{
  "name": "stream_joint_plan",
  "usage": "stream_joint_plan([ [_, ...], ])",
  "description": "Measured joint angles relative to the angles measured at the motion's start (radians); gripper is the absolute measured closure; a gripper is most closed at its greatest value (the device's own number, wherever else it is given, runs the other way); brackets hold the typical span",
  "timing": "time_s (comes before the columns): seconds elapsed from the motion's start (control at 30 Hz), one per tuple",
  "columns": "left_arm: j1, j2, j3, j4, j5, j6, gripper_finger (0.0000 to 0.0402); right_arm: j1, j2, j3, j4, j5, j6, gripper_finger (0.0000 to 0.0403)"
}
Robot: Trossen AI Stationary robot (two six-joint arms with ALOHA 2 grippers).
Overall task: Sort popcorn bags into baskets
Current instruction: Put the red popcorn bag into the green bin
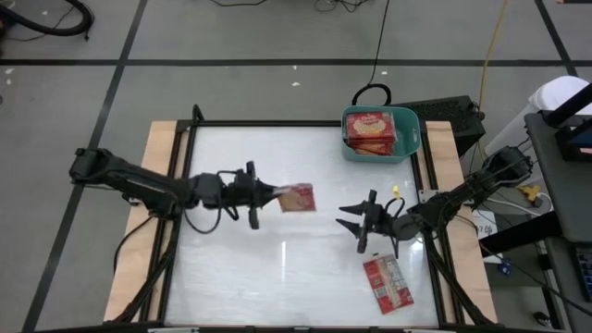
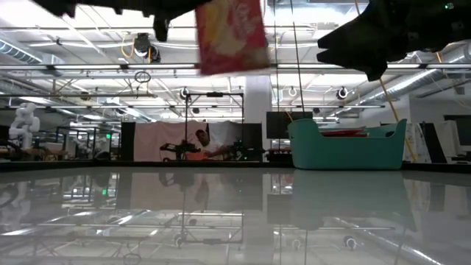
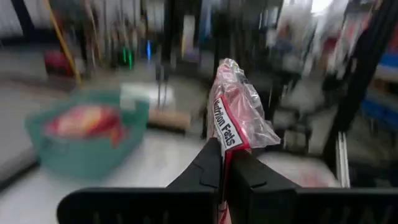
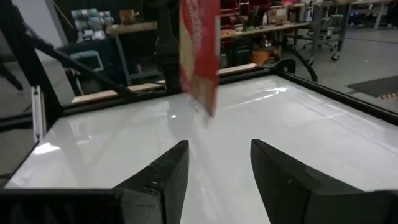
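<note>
- The left gripper (image 1: 274, 196) is above the middle of the white table (image 1: 240, 277), and its fingers are pressed together on the edge of one red popcorn bag (image 1: 298, 198).
- In the low view this held bag (image 2: 230, 35) hangs high over the table surface and does not touch it; a yellow picture shows on its face.
- In the left wrist view the two dark fingers (image 3: 208, 171) pinch the bag (image 3: 236, 112) at its lower edge, and a white panel with the words "Nutrition Facts" can be read on it.
- The right gripper (image 1: 353, 220) is to the right of the held bag, near it but apart, with its fingers spread and nothing between them.
- In the right wrist view the open fingers (image 4: 171, 168) point toward the hanging bag (image 4: 200, 53), which is over the table ahead of them.
- A second popcorn bag (image 1: 387, 283) lies flat on the table near the front right corner, beside the right arm, with a grey-white panel on its face.
- The teal-green basket (image 1: 410, 139) stands at the far right corner of the table, well apart from both grippers.
- Red popcorn bags (image 1: 370, 129) already lie inside the basket; I cannot tell how many they are.
- In the low view the basket (image 2: 346, 147) stands upright on the far side of the table.
</note>
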Motion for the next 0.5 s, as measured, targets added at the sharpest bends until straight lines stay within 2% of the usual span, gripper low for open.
stream_joint_plan([
  [0.07,-0.014,0.045,-0.053,0.168,-0.029,0.019,0.0396,-0.003,0.000,-0.006,0.026,0.003,0.005,0.0236],
  [0.2,-0.037,0.150,-0.102,0.376,-0.083,0.045,0.0396,-0.010,0.000,-0.006,0.099,0.002,0.000,0.0236],
  [0.37,-0.050,0.283,-0.105,0.572,-0.105,0.067,0.0396,-0.017,0.000,-0.004,0.109,-0.001,-0.066,0.0236],
  [0.5,-0.064,0.369,-0.093,0.680,-0.099,0.079,0.0396,-0.017,0.000,-0.004,0.102,-0.073,-0.121,0.0236],
])
